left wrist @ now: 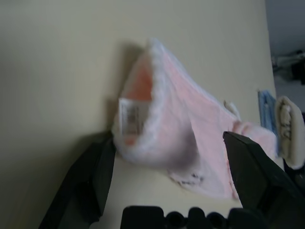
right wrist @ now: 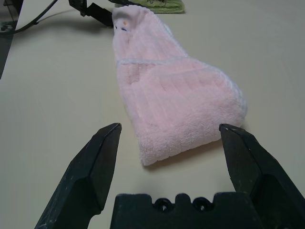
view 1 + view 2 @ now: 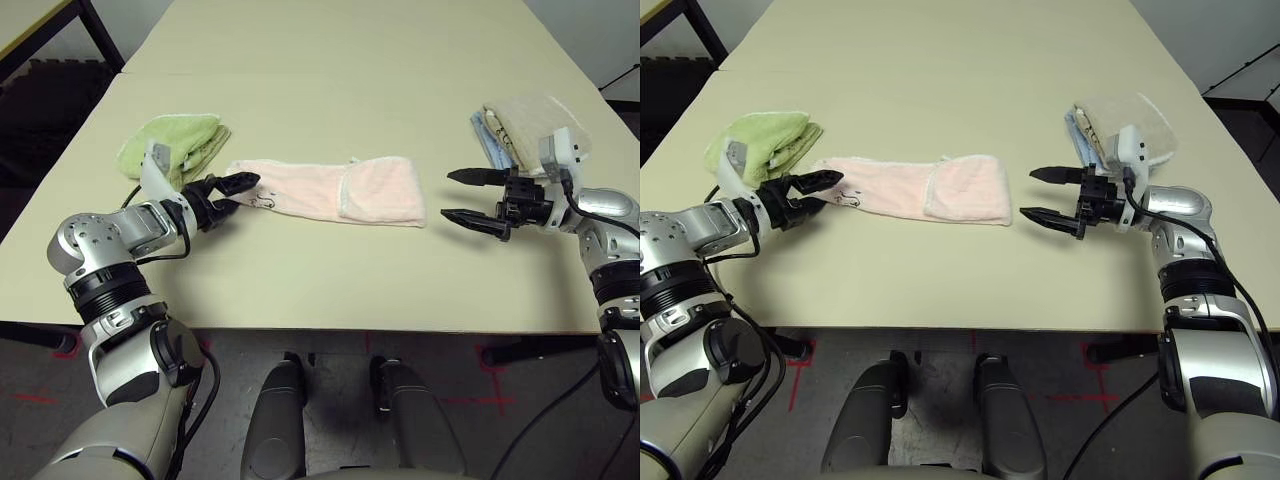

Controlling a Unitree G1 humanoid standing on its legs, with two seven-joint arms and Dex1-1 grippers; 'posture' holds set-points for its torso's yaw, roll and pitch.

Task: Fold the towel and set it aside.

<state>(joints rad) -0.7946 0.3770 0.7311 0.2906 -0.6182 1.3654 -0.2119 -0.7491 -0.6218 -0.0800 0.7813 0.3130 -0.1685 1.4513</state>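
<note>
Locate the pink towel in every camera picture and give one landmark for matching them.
Left eye view: the pink towel lies folded into a long strip at table centre, between the arms.
Right eye view: the same strip, left of centre.
Left wrist view: its near end with the white tag, between the open left pincer fingers.
Right wrist view: its rounded end, ahead of the open right pincer.
Shared landmark: the green towel beyond the tagged end.

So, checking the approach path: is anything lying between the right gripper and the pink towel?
Nothing: the right wrist view shows bare table between the open right gripper and the pink towel.
</note>
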